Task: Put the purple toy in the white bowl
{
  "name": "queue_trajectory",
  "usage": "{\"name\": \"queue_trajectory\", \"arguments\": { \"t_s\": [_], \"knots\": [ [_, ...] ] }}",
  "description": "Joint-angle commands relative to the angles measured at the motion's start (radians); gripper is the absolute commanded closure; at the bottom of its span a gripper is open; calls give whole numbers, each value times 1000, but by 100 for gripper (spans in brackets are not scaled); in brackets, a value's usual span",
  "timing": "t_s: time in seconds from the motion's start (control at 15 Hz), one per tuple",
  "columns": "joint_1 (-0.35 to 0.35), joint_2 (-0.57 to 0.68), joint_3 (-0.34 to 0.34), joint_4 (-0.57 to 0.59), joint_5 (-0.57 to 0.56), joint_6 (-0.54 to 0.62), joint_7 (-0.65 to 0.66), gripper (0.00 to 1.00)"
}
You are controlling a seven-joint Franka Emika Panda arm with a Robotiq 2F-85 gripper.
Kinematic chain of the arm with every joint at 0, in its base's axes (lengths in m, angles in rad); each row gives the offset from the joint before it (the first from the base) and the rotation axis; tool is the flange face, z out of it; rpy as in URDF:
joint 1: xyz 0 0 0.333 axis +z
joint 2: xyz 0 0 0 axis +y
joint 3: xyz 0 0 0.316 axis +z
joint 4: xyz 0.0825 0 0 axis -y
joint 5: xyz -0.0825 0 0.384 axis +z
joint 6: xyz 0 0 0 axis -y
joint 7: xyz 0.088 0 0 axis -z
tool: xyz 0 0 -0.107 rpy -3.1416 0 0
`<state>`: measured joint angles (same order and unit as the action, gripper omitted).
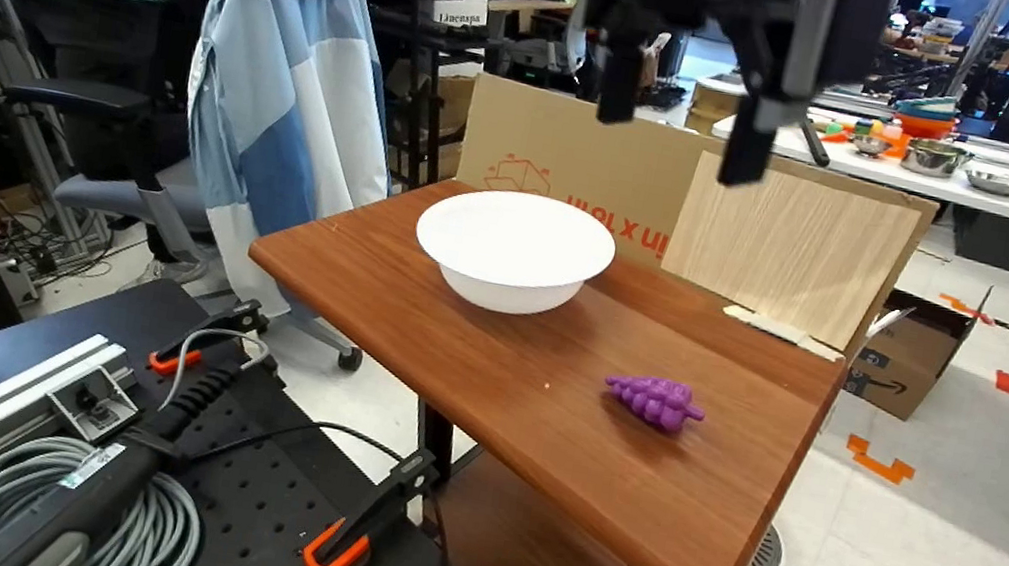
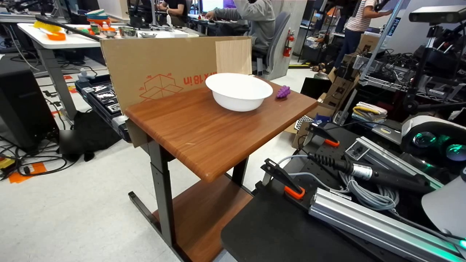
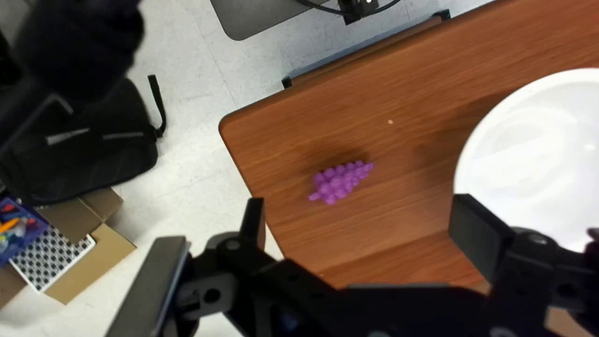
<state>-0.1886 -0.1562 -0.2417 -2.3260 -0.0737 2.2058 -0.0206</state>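
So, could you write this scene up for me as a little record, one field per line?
Thing to move: purple toy grape bunch, lying on the brown tabletop
Destination: white bowl, upright on the same tabletop, apart from the toy
Held: nothing; the hand is open and raised clear of both
Backdrop: cardboard sheet along the tabletop's far edge in both exterior views
Status: toy not yet in the bowl

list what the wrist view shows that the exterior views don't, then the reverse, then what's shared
Only the wrist view lets me make out a black bag on the floor. Only the exterior views show the red print on the cardboard panel and the coiled grey cable. All three share the purple toy, lying on the wooden table apart from the white bowl.
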Motion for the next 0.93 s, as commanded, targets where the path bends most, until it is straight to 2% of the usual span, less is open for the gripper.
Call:
{"name": "queue_trajectory", "arguments": {
  "t_s": [0.0,0.07,0.27,0.47,0.53,0.67,0.87],
  "knots": [
    [-45,232,-42,123,129,48,26,0],
    [-42,117,-23,46,65,32,3,0],
    [-59,230,-33,99,102,50,9,0],
    [-57,240,-31,115,102,50,21,0],
    [-54,222,-20,86,217,96,71,0],
    [-41,233,-2,88,299,42,129,0],
    [-21,284,40,100,455,30,201,0]
  ]
}}
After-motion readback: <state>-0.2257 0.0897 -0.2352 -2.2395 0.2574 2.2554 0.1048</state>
